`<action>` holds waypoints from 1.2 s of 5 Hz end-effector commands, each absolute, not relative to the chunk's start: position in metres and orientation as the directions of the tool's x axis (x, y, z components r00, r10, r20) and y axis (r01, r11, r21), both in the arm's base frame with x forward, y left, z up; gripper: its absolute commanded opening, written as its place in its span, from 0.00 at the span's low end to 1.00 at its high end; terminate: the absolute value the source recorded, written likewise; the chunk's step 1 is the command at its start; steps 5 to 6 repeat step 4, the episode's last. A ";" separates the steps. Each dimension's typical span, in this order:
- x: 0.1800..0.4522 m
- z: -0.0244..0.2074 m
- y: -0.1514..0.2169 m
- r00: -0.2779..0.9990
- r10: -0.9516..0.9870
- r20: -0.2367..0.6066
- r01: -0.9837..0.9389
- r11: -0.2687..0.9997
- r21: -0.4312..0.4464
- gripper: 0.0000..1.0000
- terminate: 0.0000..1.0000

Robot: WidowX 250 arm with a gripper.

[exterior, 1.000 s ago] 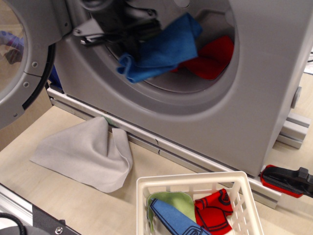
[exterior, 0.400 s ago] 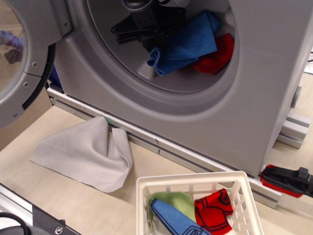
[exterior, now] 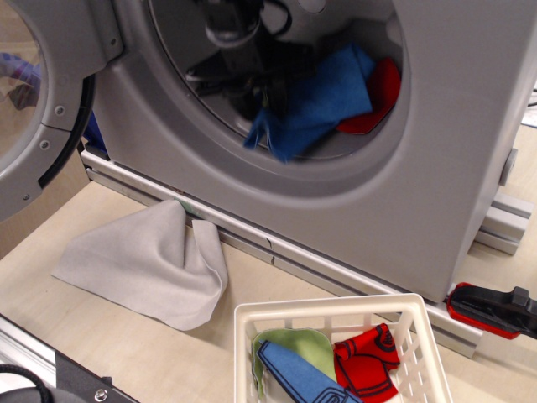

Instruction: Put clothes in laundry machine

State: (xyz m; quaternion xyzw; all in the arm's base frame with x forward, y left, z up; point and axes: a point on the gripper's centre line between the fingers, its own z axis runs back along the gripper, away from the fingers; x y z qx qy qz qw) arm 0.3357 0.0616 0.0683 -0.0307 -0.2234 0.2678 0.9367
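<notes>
Blue cloth (exterior: 315,105) drapes over the laundry machine (exterior: 453,168) drum lip; end effector (exterior: 252,71) blurred, grip unclear.

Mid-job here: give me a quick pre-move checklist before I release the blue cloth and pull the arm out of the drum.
1. Blue cloth past the drum lip: ok, it hangs inside the laundry machine opening.
2. Gripper state: cannot tell, the jaws are dark and blurred.
3. Door swung clear of the exit path: ok, open at left.
4. Red cloth already loaded: ok, behind the blue one.
5. Basket still holds pieces: ok, green, blue and red remain.
6. Grey cloth on the table: not ok, outside the machine.
</notes>
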 end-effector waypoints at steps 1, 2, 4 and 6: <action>0.292 0.099 0.044 0.773 0.420 0.475 -0.365 0.908 -0.208 1.00 0.00; 0.268 0.112 0.033 0.783 0.396 0.479 -0.326 0.918 -0.227 1.00 0.00; 0.228 0.137 0.008 0.828 0.350 0.438 -0.263 0.932 -0.249 1.00 1.00; 0.228 0.137 0.008 0.828 0.350 0.438 -0.263 0.932 -0.249 1.00 1.00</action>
